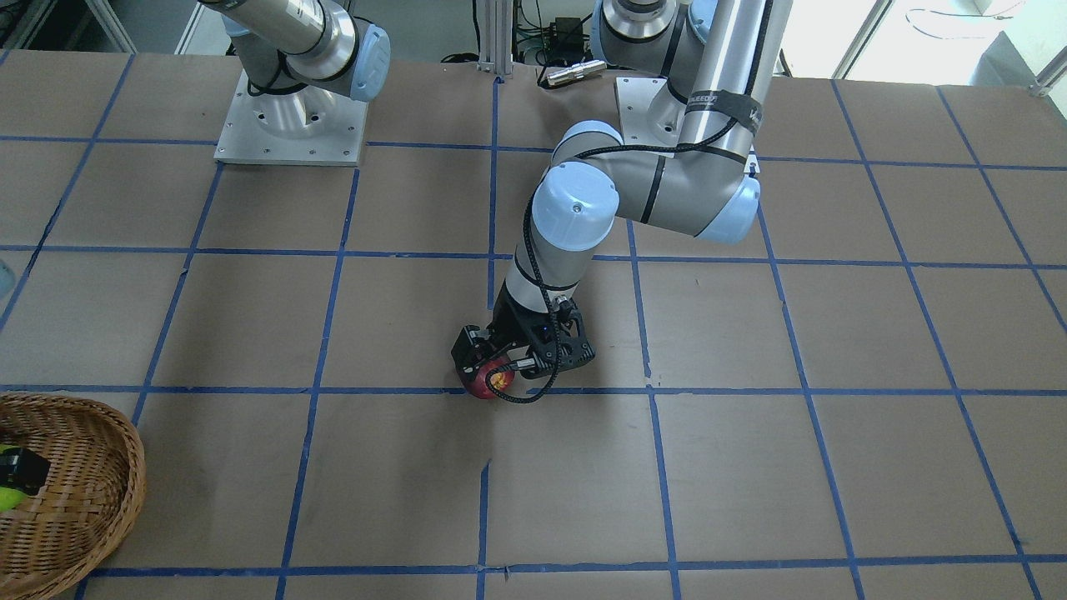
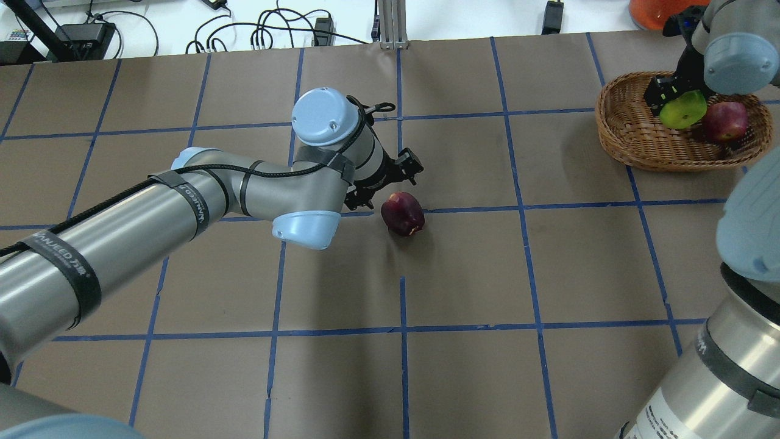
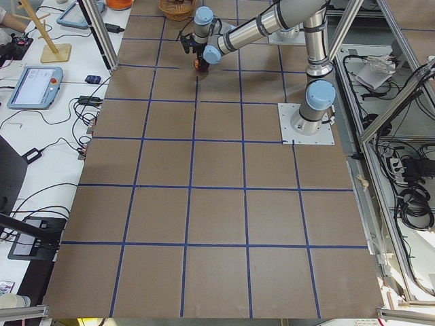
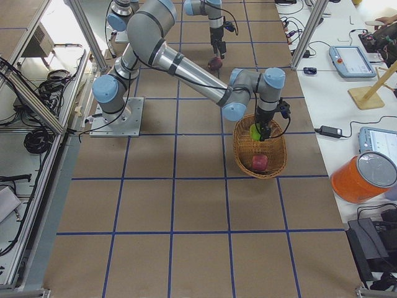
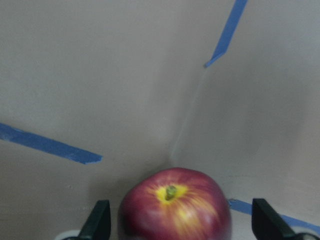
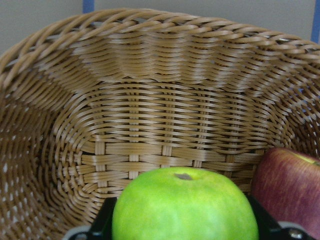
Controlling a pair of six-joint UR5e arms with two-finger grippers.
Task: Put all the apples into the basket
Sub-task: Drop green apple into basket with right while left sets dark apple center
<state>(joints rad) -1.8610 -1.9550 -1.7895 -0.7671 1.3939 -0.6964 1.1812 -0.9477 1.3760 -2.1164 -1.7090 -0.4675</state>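
Left wrist-mounted view shows the left gripper [image 5: 181, 224] spread either side of the red apple [image 5: 175, 205] on the table, not yet pinching it; overhead, the wrist hides this. Closing off-centre could squirt the round fruit out. The right gripper [image 2: 673, 97], clamped on the green apple [image 2: 684, 111], hangs inside the basket [image 2: 634, 143], the maroon apple [image 2: 725, 121] just beside it; a drop may knock that one.

Bright, even light; window glare at one o'clock, front-facing view. Wrist views soft: round red yellow-patched apple [image 5: 175, 205] and lime-green apple [image 6: 185, 205] blurred at six o'clock
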